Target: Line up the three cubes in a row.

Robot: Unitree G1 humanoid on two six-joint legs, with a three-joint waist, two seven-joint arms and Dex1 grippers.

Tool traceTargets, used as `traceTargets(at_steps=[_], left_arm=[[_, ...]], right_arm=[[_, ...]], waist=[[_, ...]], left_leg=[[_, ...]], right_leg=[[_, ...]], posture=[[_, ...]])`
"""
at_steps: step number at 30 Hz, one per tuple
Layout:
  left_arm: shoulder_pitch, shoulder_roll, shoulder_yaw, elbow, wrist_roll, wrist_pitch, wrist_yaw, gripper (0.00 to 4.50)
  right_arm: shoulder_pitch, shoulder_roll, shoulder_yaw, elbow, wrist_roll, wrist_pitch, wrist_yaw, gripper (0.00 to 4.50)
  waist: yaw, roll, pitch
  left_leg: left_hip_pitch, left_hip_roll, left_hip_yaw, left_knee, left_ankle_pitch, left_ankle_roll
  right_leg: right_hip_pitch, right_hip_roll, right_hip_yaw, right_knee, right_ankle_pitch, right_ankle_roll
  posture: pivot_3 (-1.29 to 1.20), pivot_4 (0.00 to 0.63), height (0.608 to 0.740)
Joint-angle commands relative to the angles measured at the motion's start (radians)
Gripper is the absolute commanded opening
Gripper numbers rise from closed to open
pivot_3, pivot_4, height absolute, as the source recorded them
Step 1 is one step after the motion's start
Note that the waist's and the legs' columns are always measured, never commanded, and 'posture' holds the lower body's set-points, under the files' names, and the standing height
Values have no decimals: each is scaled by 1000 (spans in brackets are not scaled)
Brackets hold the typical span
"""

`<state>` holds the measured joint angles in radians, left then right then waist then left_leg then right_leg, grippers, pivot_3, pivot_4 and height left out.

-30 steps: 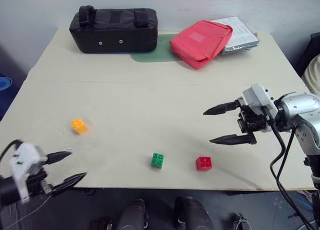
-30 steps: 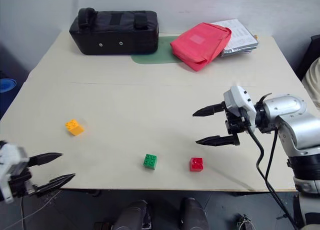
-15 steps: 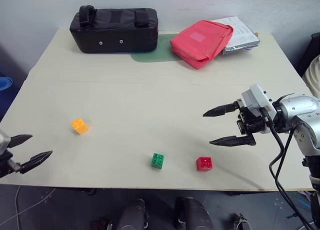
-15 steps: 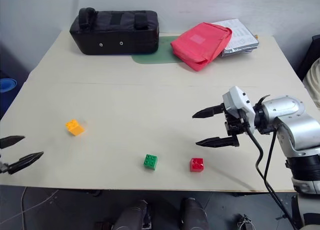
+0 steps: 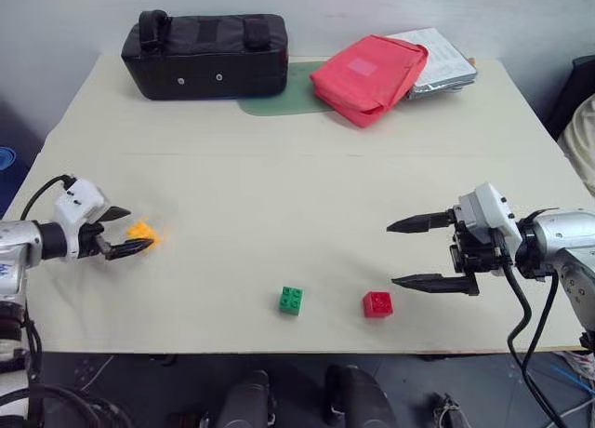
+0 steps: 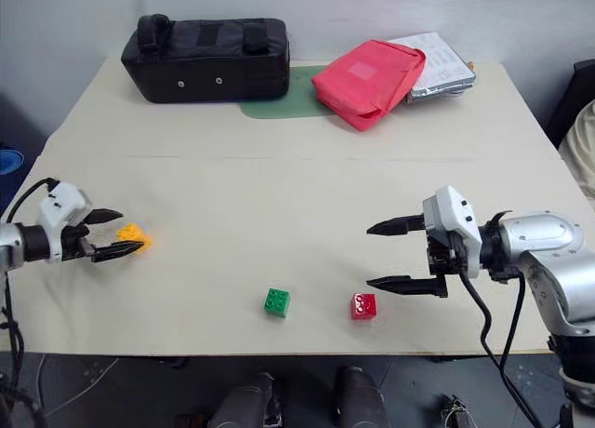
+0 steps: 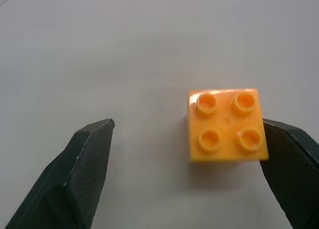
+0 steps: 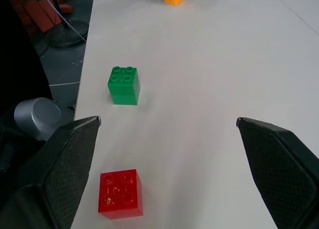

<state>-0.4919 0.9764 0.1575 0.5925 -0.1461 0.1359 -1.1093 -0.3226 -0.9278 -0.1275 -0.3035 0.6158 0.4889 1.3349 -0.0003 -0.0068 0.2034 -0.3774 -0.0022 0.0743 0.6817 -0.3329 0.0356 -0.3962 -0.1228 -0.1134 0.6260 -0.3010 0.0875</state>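
Two grippers, both spread wide, neither clamped on anything; left gripper sits low over the table's left side, fingers apart and straddling the orange-yellow brick; in the left wrist view one fingertip is right against the brick's side, can't tell if actually touching, the other finger is well apart from it; brick rests flat on the table, studs up, four studs visible; right gripper hangs over the table's right side, pointing toward the table's middle, fingers wide apart with nothing between them; red brick lies just below its lower finger in the head view, near the front edge; green brick is near the red one, on its left, a gap between them; both studs up; orange-yellow brick is well apart from those two, further left and slightly further from the front edge; far edge of the table: black zip case at back left, dark green mat partly under it, red pouch to its right lying on a silver packet.
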Motion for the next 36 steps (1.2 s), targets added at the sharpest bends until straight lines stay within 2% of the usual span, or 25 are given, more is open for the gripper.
traceTargets(at_steps=[1,3,4,5,8,13,22,27,36], left_arm=[[-42,-5,-14,55,10,-40,-14,4484],[-58,-9,-19,77,5,-45,-27,4484],[-55,-6,-27,76,2,-47,-54,4096],[-56,-4,-33,76,3,-46,-67,3937],[-64,0,-42,83,7,-42,-86,3086],[-82,8,-53,72,0,-31,-122,1506],[9,7,-147,-440,-111,76,-352,1531],[6,18,-262,-487,-43,-93,-464,1531],[-44,-26,-335,-477,-60,-95,-445,1531]], right_arm=[[28,-21,-51,-46,21,2,-21,4500],[41,-25,-54,-52,19,2,-28,4500],[60,-33,-56,-64,20,0,-19,4500],[70,-37,-58,-71,20,-3,-16,4500],[77,-40,-63,-77,26,0,-24,4500],[74,-43,-68,-65,17,-8,-26,4500],[156,-88,-99,-80,-2,-44,10,4500],[245,-111,-149,-103,-1,-63,21,4500],[342,-92,-192,-176,6,-59,-36,4500]], waist=[[-1,0,0],[-1,0,0],[-1,0,0],[-1,0,0],[-1,0,0],[0,-1,0],[5,-1,0],[2,-1,0],[10,-1,0]], left_leg=[[0,0,0,0,0,0],[0,0,0,0,0,0],[0,0,0,0,0,0],[0,0,0,0,0,0],[0,0,1,0,0,0],[0,0,1,1,0,1],[0,0,0,1,0,1],[1,0,0,1,1,1],[2,0,0,1,1,1]], right_leg=[[0,0,0,0,0,0],[0,0,0,0,0,0],[0,0,0,0,0,0],[0,0,0,0,0,0],[0,0,0,0,0,0],[0,0,0,0,0,0],[1,-2,0,-1,0,0],[2,0,0,0,0,0],[2,-1,1,0,0,1]], posture=[[0,150,740],[0,150,740],[0,150,740],[0,150,740],[0,150,740],[0,150,740],[0,150,740],[0,150,740],[0,150,740]])
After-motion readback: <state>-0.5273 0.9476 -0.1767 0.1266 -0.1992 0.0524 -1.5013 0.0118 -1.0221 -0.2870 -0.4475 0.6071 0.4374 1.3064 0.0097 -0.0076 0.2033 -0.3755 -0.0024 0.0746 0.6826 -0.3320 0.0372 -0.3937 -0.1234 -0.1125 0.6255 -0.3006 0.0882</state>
